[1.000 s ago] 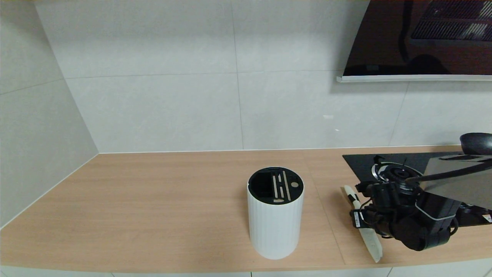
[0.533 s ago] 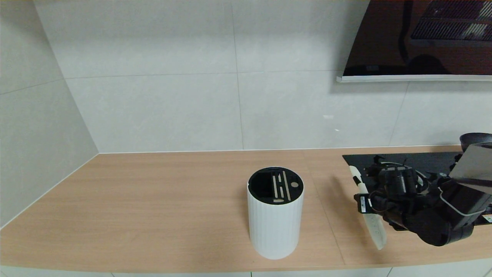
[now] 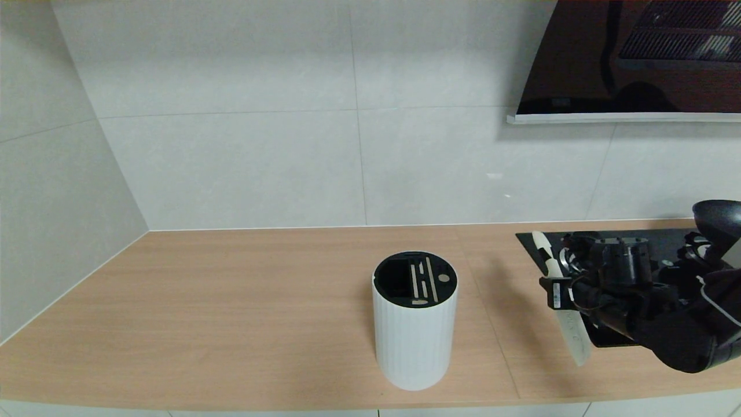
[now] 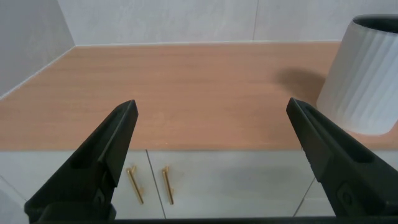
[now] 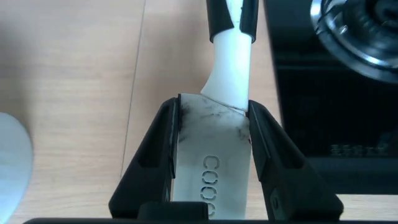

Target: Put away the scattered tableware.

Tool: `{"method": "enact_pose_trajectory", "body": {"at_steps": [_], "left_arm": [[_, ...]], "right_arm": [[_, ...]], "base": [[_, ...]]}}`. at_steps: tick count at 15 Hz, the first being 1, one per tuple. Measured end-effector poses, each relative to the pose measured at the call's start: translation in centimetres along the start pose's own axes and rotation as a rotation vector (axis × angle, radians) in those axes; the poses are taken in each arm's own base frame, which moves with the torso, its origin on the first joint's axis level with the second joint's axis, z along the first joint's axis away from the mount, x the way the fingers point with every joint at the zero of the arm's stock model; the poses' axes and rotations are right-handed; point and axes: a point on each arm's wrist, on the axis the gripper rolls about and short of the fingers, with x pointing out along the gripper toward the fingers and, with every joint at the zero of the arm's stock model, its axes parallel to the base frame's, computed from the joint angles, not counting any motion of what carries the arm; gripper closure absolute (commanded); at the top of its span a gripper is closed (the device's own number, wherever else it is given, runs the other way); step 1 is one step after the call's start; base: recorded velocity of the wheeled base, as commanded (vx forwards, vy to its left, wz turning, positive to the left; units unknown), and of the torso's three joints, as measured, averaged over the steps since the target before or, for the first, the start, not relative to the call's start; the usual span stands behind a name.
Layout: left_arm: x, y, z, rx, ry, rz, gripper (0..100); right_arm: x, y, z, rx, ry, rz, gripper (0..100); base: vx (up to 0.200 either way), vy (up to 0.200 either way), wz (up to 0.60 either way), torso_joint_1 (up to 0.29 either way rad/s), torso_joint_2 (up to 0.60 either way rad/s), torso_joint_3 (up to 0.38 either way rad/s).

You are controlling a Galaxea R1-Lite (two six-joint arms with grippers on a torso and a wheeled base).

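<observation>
Right gripper [image 3: 559,293] has hauled the knife [image 3: 575,337] up off the counter [image 3: 231,301] over the last second and drifted back toward the cooktop [image 5: 298,106]. It's clamped on the white blade right where it meets the handle, with the handle end up over the cooktop's corner and the tip angled down at the counter's front edge. The holder [image 3: 414,330], a white ribbed cylinder, stands on the counter well to the left of the knife. Its black top has a square well and a few narrow slots. Left gripper [image 4: 211,106] hangs by the counter's front edge with its fingers spread wide, holder off to one side.
</observation>
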Motion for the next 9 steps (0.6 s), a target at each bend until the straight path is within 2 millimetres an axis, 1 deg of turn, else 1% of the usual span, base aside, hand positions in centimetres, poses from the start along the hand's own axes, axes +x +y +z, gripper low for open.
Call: {"method": "enact_pose_trajectory", "body": {"at_steps": [2, 5, 7, 9], "left_arm": [[-0.6, -0.2, 1.8, 0.0, -0.031, -0.095, 0], [-0.9, -0.4, 5.9, -0.001, -0.033, -0.275, 0], [0.2, -0.6, 8.9, -0.014, 0.013, -0.375, 0], [3.0, -0.8, 12.2, -0.041, 0.092, -0.452, 0]], "right_arm": [[-1.2, -0.1, 1.6, 0.01, -0.056, 0.005, 100], [-3.1, -0.1, 4.1, 0.018, -0.111, 0.02, 100], [-3.9, 0.8, 7.0, 0.016, -0.154, 0.049, 100], [-5.2, 3.2, 9.9, 0.005, -0.219, 0.121, 100]], "base": [[0.0, 0.0, 0.0, 0.0, 0.0, 0.0], [0.0, 0.0, 0.0, 0.0, 0.0, 0.0], [0.0, 0.0, 0.0, 0.0, 0.0, 0.0], [0.0, 0.0, 0.0, 0.0, 0.0, 0.0]]}}
